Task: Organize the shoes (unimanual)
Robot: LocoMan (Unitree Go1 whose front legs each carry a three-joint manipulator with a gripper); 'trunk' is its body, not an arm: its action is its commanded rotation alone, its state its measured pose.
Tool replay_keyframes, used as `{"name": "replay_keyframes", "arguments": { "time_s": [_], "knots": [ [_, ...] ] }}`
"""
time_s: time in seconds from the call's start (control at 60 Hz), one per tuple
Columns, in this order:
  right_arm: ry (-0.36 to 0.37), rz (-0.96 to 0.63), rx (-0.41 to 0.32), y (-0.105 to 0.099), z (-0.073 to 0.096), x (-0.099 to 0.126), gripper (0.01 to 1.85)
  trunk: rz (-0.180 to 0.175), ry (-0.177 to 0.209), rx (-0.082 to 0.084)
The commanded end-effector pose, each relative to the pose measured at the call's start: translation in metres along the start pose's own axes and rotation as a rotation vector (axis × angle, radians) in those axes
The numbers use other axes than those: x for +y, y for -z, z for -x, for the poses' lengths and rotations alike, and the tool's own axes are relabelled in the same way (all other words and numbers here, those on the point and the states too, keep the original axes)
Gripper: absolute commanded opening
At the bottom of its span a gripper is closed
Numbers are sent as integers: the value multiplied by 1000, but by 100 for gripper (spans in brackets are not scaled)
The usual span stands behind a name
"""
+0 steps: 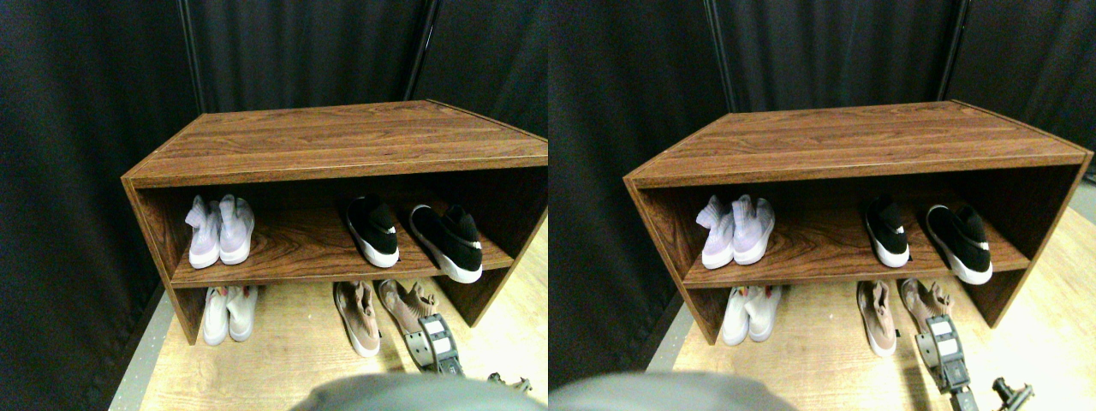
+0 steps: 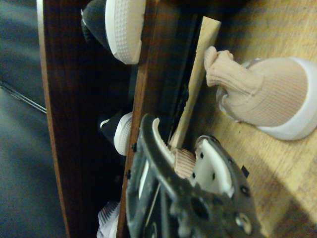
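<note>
Tool is seen open and empty near a beige shoe, on the floor under the shelf unit. 2nd beige shoe lies beside it. Lavender pair and black pair are held on its shelf; white pair below.

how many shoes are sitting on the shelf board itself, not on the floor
4: two lavender shoes side by side at the shelf board's left end, and two black shoes, one right of centre, one angled at the right end. None looks hidden.
</note>
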Motion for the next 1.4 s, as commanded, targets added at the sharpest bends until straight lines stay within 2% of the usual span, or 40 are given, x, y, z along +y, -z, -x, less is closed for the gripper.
{"name": "replay_keyframes", "arguments": {
  "time_s": [0.017,0.183,0.2,0.25,0.3,0.333,0.383,0.517,0.633,0.783,0.883,1.033,1.133,1.2,1.25,1.283,1.35,1.4],
  "knots": [
    [-27,-38,-78,-8,0,-3,48,12,-1,0],
    [-42,-180,-173,-16,3,-6,61,11,5,-3],
    [-49,-207,-188,-17,3,-7,62,10,9,-8],
    [-49,-236,-196,-19,5,-8,65,10,9,-8],
    [-46,-301,-196,-24,7,-9,73,8,16,-10],
    [-68,-362,-204,-25,7,-10,78,8,16,-10],
    [-65,-369,-202,-27,8,-11,84,7,27,-15],
    [-90,-565,-227,-43,11,-13,119,4,38,-19],
    [-125,-665,-251,-56,10,-16,137,1,52,-26],
    [-86,-651,-279,-71,8,-21,151,4,60,-32],
    [-68,-767,-305,-79,2,-27,156,5,60,-35],
    [-66,-864,-275,-90,-7,-34,155,7,61,-40],
    [-60,-925,-230,-97,-13,-40,155,10,61,-45],
    [-59,-993,-186,-96,-19,-44,154,15,60,-47],
    [-50,-1005,-186,-95,-22,-45,154,15,60,-47],
    [-29,-1064,-176,-94,-27,-45,155,15,60,-47],
    [9,-1056,-162,-92,-32,-45,156,27,50,-48],
    [-16,-1065,-140,-90,-37,-45,155,34,43,-48]
  ]
}}
